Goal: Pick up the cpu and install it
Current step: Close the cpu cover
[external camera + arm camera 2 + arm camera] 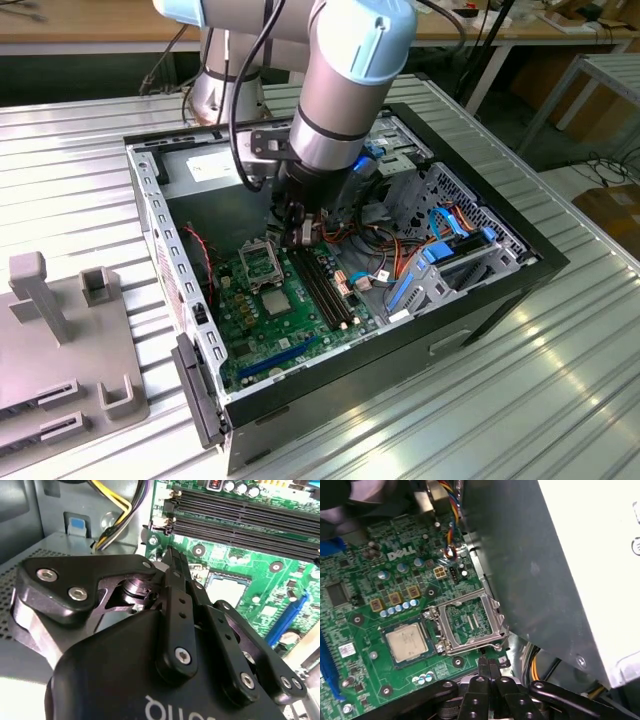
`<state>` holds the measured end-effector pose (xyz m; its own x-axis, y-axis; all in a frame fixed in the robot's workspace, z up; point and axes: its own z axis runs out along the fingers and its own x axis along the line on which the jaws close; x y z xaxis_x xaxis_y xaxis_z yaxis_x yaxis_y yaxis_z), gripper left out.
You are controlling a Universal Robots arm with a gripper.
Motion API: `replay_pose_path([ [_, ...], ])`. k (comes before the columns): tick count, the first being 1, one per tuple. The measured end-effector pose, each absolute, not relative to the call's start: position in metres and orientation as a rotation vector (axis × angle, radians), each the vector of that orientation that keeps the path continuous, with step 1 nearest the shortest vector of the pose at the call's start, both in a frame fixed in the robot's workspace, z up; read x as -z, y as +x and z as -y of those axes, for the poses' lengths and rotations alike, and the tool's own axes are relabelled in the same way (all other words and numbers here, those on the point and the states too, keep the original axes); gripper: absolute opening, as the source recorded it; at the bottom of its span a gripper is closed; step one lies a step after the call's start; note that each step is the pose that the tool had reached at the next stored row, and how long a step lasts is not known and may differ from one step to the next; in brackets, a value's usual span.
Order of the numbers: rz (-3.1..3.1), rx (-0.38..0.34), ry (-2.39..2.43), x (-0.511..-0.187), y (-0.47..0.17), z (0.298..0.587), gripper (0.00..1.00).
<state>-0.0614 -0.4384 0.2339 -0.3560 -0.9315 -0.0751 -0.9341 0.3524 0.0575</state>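
Observation:
The cpu [409, 641] is a small silvery square chip lying flat on the green motherboard [365, 570], right beside a hollow metal frame [470, 622]. In the exterior view the cpu [278, 302] sits near the board's middle, with the frame [262, 262] just behind it. My gripper [487, 664] hovers at the frame's outer edge, a short way from the chip. Its black fingers [172, 562] are pressed together, shut, with nothing between them. A corner of the cpu [227, 586] peeks past the fingers in the second wrist view. The arm reaches down into the open case [500, 290], and the gripper [299, 238] hangs above the board.
A large grey metal box with a white label [560, 575] stands close beside the gripper, with yellow cables under it. Black memory slots [325, 285] run beside the socket. Blue drive brackets [440, 260] and wiring fill the case's right side. A grey fixture [60, 340] sits outside, at the exterior view's left.

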Motion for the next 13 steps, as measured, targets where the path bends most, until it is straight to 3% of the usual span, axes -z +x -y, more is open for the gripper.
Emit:
replay_pose_path([
  [9, -2.629, -0.142, -1.655, -0.2285, -0.0598, 0.4368, 0.11],
  [13, -2.610, -0.209, -1.624, -0.2278, -0.0598, 0.4367, 0.11],
])
